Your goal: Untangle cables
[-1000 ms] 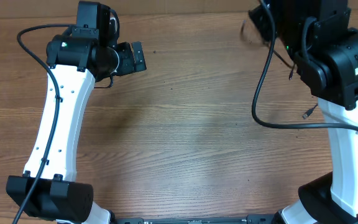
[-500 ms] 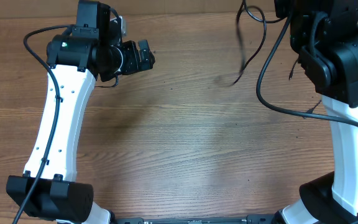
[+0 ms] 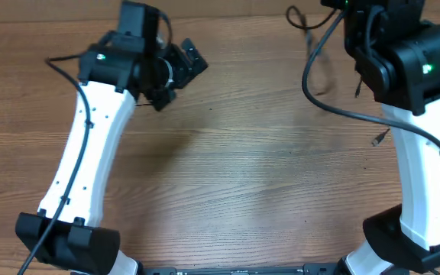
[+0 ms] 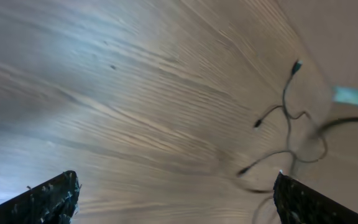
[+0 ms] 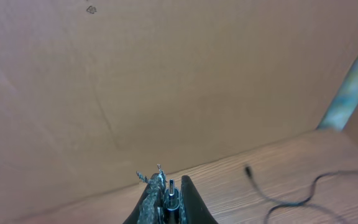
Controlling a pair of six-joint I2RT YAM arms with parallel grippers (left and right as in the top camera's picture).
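Left jaws stand wide open. Their two fingers [image 4: 50, 198] show only as dark tips at 7 and 5 o'clock of the left wrist view, with bare table [image 4: 135, 112] between them and nothing held. Right jaws are pressed shut, and a small metal plug [image 5: 171, 189] stands pinched between their tips (the cord behind it is hidden by the fingers).

The cables [image 4: 289, 134] lie on the table at about 2 o'clock of the left jaws, well apart from them. They are thin black cords looped loosely together. One end [image 4: 258, 123] points toward 9 o'clock, another [image 4: 297, 65] sits at the top of the bunch, and a third [image 4: 243, 170] lies low toward 7 o'clock. Blur hides how the loops cross.

From overhead, the left arm [image 3: 90, 145] reaches to 11 o'clock of the table and the right arm [image 3: 415, 153] to 1 o'clock. A thin cord [image 3: 309, 34], smeared by blur, runs down from the top edge near 1 o'clock, just beside the right arm's thick cable [image 3: 305, 76]. A loose plug tip [image 3: 378, 139] shows at 3 o'clock, close by the right arm.

In the right wrist view one more lead [image 5: 291, 200] lies on the table at 4 o'clock of the right jaws, far below them. Its tip [image 5: 247, 169] points toward the cardboard wall [image 5: 166, 81] at the back.
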